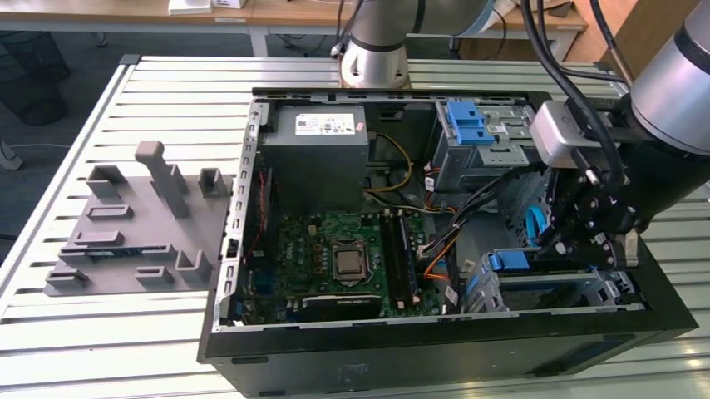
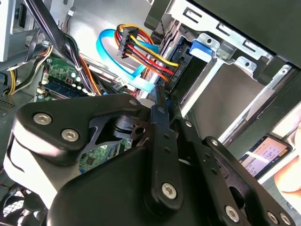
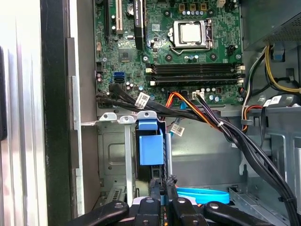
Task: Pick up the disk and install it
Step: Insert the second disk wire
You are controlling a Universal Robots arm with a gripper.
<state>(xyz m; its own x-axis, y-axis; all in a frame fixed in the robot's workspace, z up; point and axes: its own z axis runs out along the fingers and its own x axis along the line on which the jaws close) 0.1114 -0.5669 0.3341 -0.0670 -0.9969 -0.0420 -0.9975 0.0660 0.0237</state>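
Pincer: the pincer [image 1: 579, 241] hangs inside the open computer case [image 1: 332, 353], over the drive cage [image 1: 554, 287] at the exterior view's right; its fingers [image 3: 157, 197] stand pressed close on the edge of the disk.
Disk: the disk [image 3: 151, 146] stands on edge in the cage slot, its blue carrier frame visible in the first wrist view, metal cage wall just beside it.
Cables: a light-blue flat cable [image 2: 110, 54] and a coloured wire bundle [image 2: 146, 54] run to the cage in the second wrist view.
Motherboard: the motherboard [image 1: 338, 258] lies beside the cage.
Counter: the slatted counter [image 1: 166, 91] carries the case and a grey fixture tray [image 1: 139, 229], close together.
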